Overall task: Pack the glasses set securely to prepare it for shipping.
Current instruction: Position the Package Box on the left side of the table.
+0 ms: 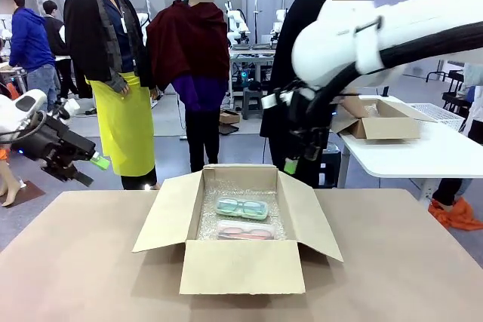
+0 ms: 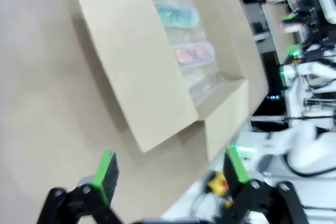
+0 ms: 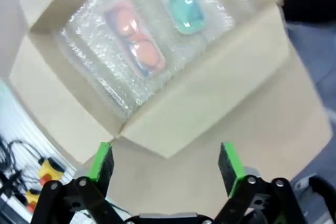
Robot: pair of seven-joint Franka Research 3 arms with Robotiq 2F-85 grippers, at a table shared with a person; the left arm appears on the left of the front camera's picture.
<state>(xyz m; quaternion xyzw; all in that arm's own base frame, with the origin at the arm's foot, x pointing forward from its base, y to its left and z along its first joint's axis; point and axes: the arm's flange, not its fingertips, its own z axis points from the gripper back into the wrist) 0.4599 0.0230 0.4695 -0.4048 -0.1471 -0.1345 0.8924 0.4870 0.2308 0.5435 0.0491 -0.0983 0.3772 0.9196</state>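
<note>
An open cardboard box (image 1: pixel 243 265) stands mid-table, lined with bubble wrap (image 1: pixel 226 197). Inside lie the two clear cases of the glasses set: the mint-green one (image 1: pixel 242 207) (image 2: pixel 177 15) (image 3: pixel 180 1) farther back and the pinkish-red one (image 1: pixel 245 230) (image 2: pixel 193 53) (image 3: pixel 135 39) nearer the front. My left gripper (image 1: pixel 89 170) (image 2: pixel 170 174) hangs open and empty above the table's left part. Above the box's far right flap, my right gripper (image 1: pixel 296 162) (image 3: pixel 165 163) is open and holds nothing.
The box's four flaps (image 1: pixel 167 213) stand spread outward. A person in black (image 1: pixel 298 50) stands behind the box. A white side table (image 1: pixel 423 156) at the right carries another open cardboard box (image 1: pixel 381 120). Bare brown tabletop (image 1: pixel 75 277) surrounds the box.
</note>
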